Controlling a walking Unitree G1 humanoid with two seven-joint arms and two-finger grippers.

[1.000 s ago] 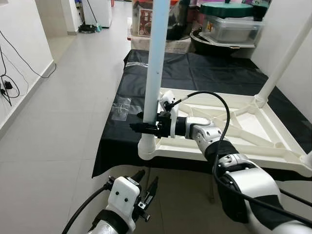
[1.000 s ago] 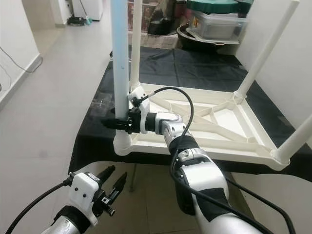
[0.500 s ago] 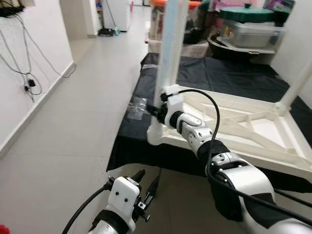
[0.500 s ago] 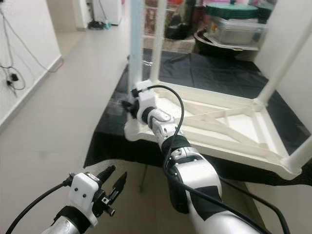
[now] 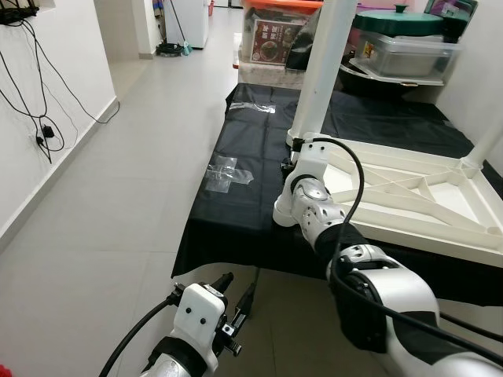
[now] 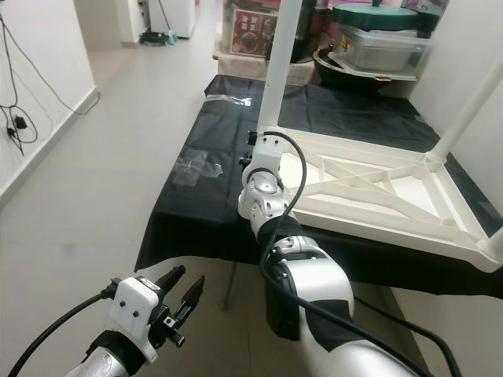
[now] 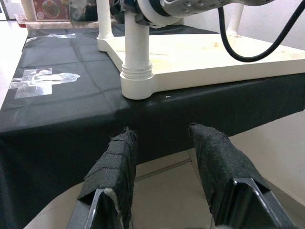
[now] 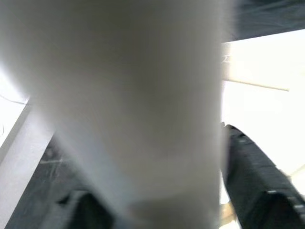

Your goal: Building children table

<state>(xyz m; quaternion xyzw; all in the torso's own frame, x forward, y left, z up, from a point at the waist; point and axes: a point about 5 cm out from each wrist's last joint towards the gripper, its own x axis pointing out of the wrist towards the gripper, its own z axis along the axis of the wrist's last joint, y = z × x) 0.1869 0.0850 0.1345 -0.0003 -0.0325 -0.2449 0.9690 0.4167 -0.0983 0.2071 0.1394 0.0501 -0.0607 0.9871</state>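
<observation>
The white children's table (image 5: 424,233) lies upside down on a black cloth (image 5: 236,216). A white leg (image 5: 321,71) stands upright in its near left corner socket (image 7: 137,81). My right gripper (image 5: 292,151) is shut on this leg just above the socket. In the right wrist view the leg (image 8: 128,95) is a white blur with a black finger (image 8: 252,181) on either side. My left gripper (image 7: 164,167) hangs open and holds nothing, in front of the table's near edge. Another leg (image 6: 471,102) rises at the far right corner.
The black cloth covers a low stand whose near edge faces me. Strips of clear tape are stuck on the cloth left of the table. Storage boxes and bins (image 5: 405,51) stand behind. A wall with cables (image 5: 31,86) runs along the left of open tiled floor (image 5: 102,228).
The head camera has shifted. My right wrist has swung round the leg, from reaching in sideways to standing on the leg's near side. The left gripper stays open.
</observation>
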